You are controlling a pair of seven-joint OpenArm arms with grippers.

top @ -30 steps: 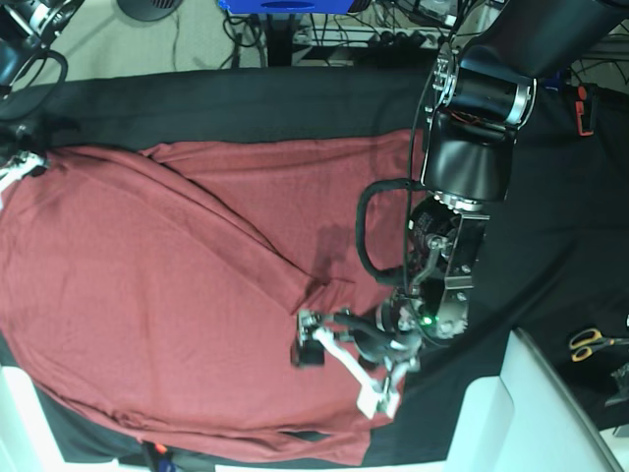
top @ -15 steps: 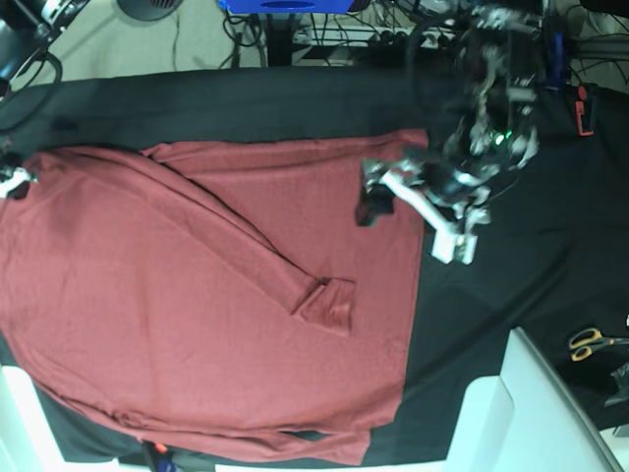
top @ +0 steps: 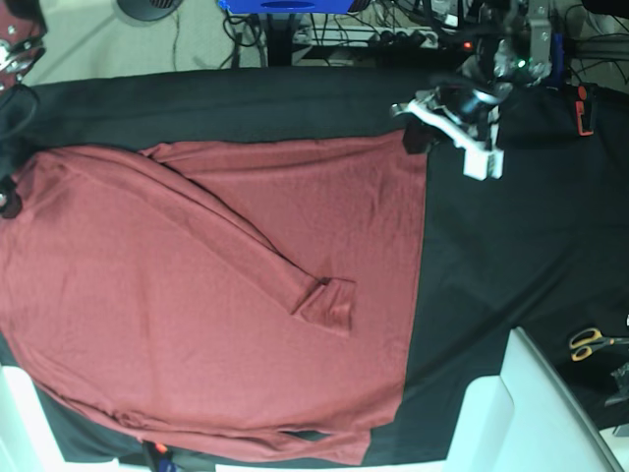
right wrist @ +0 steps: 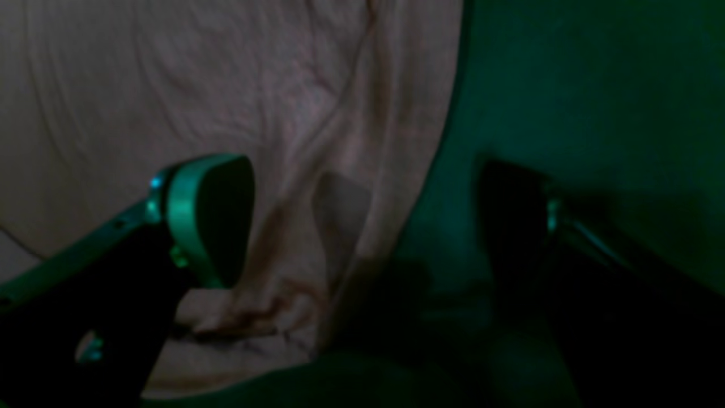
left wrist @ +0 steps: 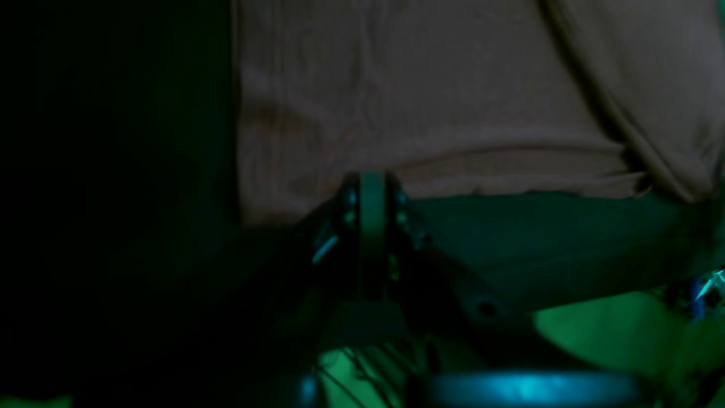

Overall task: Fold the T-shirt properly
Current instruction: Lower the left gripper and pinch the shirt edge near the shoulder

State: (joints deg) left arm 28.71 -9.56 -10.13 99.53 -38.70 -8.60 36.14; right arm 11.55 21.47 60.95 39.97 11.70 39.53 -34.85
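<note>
Covering the table, black cloth (top: 511, 246) under maroon T-shirt (top: 197, 295); left end effector (top: 450, 133) closed, right end effector (right wrist: 362, 226) spread wide.

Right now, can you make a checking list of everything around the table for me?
Surface: black cloth covering the table.
Job's things: red shirt spread flat, one sleeve laid across it.
Clutter: scissors on the cloth, off to one side.
Claws: left claw shut at the shirt's hem, cannot tell if it pinches cloth; right claw open over the shirt's edge.
Cables: cables on the floor behind the table.
Surroundings: blue thing beyond the table.
</note>
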